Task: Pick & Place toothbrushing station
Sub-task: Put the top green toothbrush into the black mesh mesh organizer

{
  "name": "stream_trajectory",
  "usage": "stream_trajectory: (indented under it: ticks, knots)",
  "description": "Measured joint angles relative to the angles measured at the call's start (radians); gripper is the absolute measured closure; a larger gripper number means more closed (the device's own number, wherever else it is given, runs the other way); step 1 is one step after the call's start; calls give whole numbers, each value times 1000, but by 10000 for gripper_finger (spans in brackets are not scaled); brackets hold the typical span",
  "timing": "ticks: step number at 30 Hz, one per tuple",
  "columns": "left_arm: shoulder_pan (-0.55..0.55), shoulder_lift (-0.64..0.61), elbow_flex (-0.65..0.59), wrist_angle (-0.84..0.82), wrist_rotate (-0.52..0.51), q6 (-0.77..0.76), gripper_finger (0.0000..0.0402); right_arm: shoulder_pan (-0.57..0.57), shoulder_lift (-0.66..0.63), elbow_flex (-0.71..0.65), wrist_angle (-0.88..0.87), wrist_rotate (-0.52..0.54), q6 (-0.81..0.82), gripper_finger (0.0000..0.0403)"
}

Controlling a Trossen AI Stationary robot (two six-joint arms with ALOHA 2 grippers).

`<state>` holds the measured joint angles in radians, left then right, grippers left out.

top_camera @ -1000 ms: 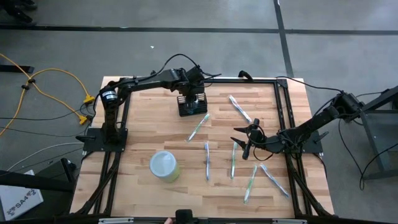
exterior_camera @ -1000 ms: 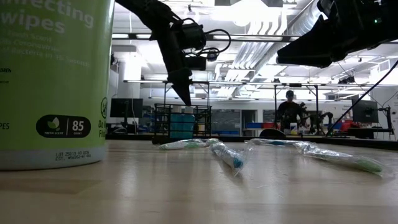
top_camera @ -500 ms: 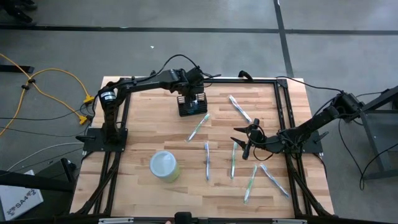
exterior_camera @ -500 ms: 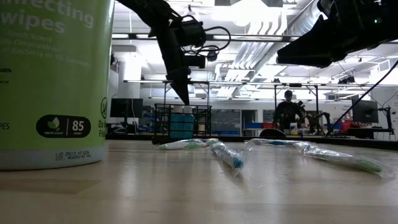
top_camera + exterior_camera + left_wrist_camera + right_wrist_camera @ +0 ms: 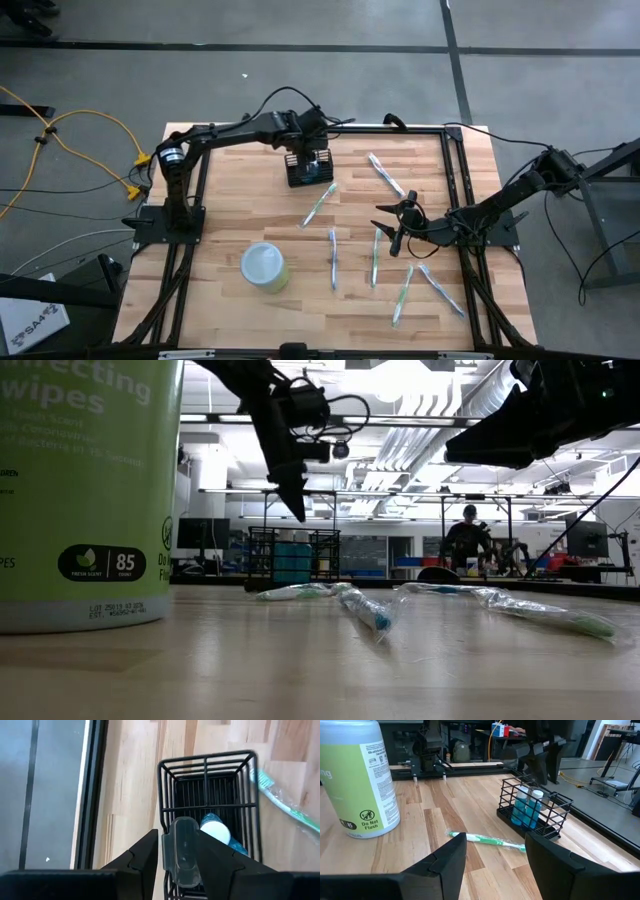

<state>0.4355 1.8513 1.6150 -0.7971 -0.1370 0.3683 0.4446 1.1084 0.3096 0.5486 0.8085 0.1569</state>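
black wire-mesh toothbrushing station (image 5: 307,170) sits on the wooden worktop (image 5: 225,215) toward the far edge, a bit left of centre in the high view. left tool (image 5: 312,155) hangs right over it, arm reaching in from the left side. wrapped toothbrushes lie scattered to the right & nearer side; one green brush (image 5: 320,202) lies just beside the station. round wipes tub (image 5: 264,267) w/ pale lid stands well apart, toward the near edge. right tool (image 5: 397,226) hovers mid-worktop on the right, among the brushes, not touching any.

low view: wipes tub (image 5: 85,490) fills the left foreground. left tool (image 5: 295,505) points down above the station (image 5: 292,558), clear of its top rim. wrapped brushes (image 5: 365,605) lie in front of it. a person (image 5: 462,540) stands far back in the room.

left wrist view: looking down into the station (image 5: 207,800); blue-and-white tubes (image 5: 217,832) stand inside. a clear grey piece sits between the left tool's fingers (image 5: 142,857), so the tool is pinching it, partly closed. green brush (image 5: 285,802) lies just outside the station's wall.

right wrist view: right tool's fingers (image 5: 450,855) are spread wide, nothing between them. station (image 5: 535,812) w/ blue tubes is ahead, green brush (image 5: 490,840) lies in front of it, wipes tub (image 5: 357,777) off to the side.
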Motion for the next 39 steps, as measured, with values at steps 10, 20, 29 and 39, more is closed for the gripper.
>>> stream_trajectory:
  ticks: [10,20,29,39]
  knots:
    - [-42,-115,1,-3,2,5,283,0,0,0,0,0,0,208]
    - [-171,-168,2,-25,105,-24,283,0,0,0,0,0,0,208]
    - [-272,-168,2,-63,31,-185,283,0,0,0,0,0,0,208]
    - [-402,-132,2,-79,-215,-513,283,0,0,0,0,0,0,208]
